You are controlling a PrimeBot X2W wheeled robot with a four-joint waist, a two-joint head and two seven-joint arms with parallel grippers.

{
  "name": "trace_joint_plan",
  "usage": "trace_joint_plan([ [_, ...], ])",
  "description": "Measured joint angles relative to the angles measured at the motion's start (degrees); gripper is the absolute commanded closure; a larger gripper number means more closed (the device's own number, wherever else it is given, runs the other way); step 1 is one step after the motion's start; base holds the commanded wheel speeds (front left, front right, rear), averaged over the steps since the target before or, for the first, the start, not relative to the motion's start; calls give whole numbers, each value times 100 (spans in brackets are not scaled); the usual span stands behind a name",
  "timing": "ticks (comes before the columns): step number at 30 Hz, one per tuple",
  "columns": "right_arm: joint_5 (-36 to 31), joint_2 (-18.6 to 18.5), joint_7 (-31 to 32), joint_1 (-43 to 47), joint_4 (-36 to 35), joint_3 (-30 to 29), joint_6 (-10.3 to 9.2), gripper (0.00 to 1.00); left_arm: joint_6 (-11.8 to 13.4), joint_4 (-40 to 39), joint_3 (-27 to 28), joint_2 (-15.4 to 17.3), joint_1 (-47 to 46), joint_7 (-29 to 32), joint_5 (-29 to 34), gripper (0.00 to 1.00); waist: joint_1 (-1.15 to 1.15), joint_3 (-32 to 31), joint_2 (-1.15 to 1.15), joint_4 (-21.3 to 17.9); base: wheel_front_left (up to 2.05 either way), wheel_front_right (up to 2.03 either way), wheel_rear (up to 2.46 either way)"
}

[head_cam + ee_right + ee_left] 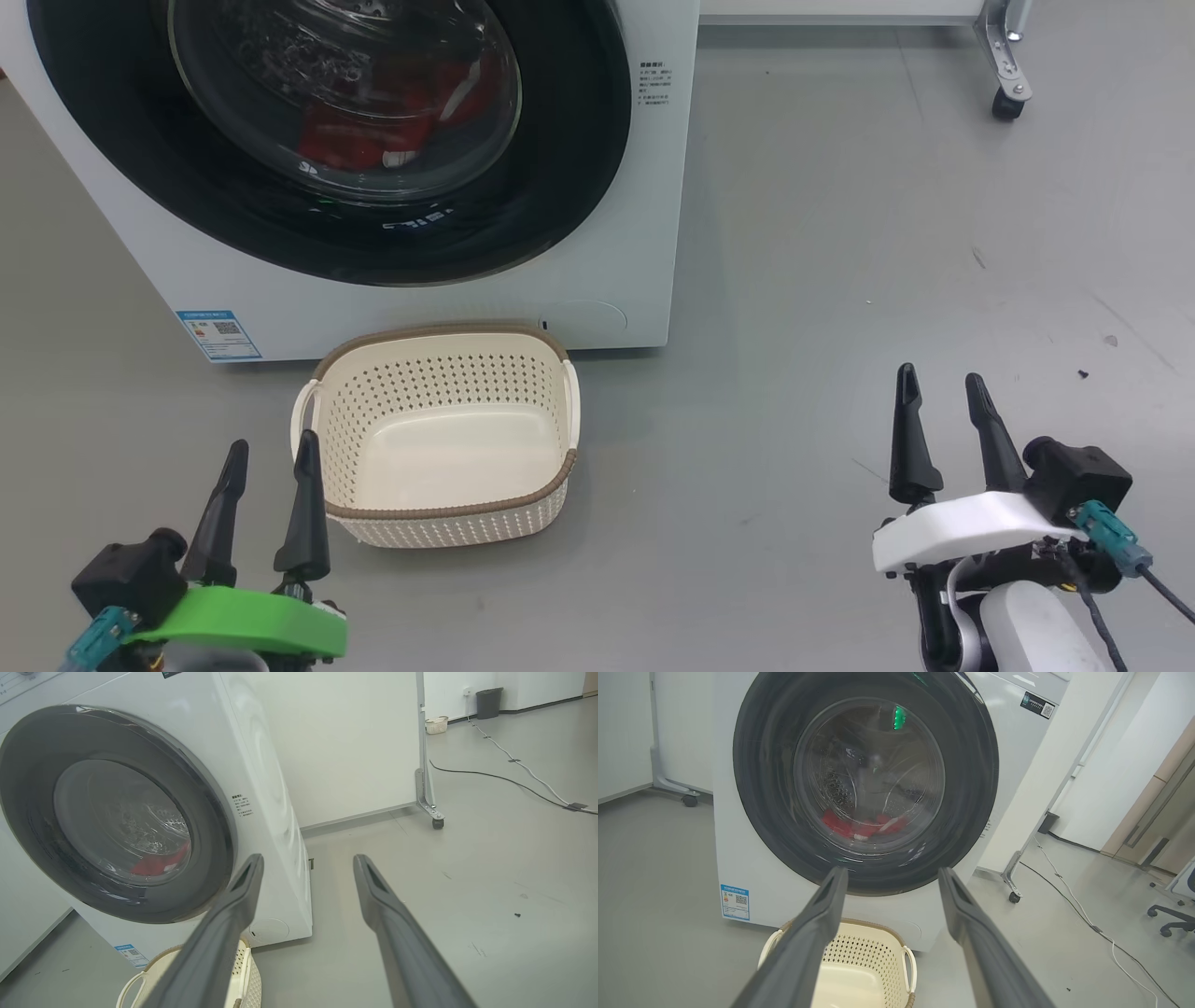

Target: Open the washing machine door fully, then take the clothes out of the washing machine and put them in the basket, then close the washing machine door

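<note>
In the drum of the washing machine (pixel 616 280), low behind the glass: the clothes (pixel 359 140), a crumpled heap of bright red fabric with a glimpse of white. Shut over them, flush against the white front, the washing machine door (pixel 569 187): large and round, a wide glossy black rim around a bulging clear glass bowl, perforated steel glinting through it. On the smooth grey floor (pixel 840 280) just near of the machine, below the door, the basket (pixel 448 530): cream plastic, rounded rectangle, sides pierced with rows of small holes, brown woven-look band round the rim, a looped handle on each short side, smooth pale bottom, empty. Small blue label (pixel 217 334) low on the machine's front at the left corner; faint round flap (pixel 583 322) low at the right. At near left, by the basket's left handle and not visibly touching it, the left gripper (pixel 273 442) on a bright green mount: two long dark tapering fingers spread apart, grasping nothing. At near right, well apart from basket and machine, the right gripper (pixel 938 373) on a white mount: same dark fingers, likewise released and empty, over the floor. Farther right, beyond the machine, a metal frame leg (pixel 999 47) on a black castor (pixel 1006 103); from the left wrist view, a thin pale cable (pixel 1087 919) trailing across the floor.
</note>
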Motion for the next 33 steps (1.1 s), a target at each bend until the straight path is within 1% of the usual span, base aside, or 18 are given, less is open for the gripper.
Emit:
trace_joint_plan([
  [7, -613, -19, -100, -3, 231, 181, -101, 0, 9, 25, -7, -5, 0, -124, 563, 0, 0, 14, 0, 2, 0, 0, 0],
  [11, -837, -25, -154, -9, 308, 264, -152, 0, 11, 46, -32, -5, 0, -181, 945, 0, 0, 16, 0, 7, 0, 0, 0],
  [15, -1084, -27, -215, -82, 400, 372, -198, 0, 86, 100, -102, -5, 1, -233, 1479, 0, 0, 0, 0, 13, 0, 0, 0],
  [18, -1088, -29, -222, -108, 457, 374, -209, 0, 90, 141, -113, -8, 1, -246, 1508, 0, 0, -15, 0, 13, 0, 0, 0],
  [20, -1087, -30, -222, -108, 506, 378, -249, 0, 90, 180, -123, -15, 2, -247, 1517, 0, 0, -26, 0, 13, 0, 0, 0],
  [33, -962, -35, -222, -108, 722, 444, -255, 0, 135, 433, -154, -94, 32, -247, 1548, 0, 0, -84, 0, -11, 0, 0, 0],
])
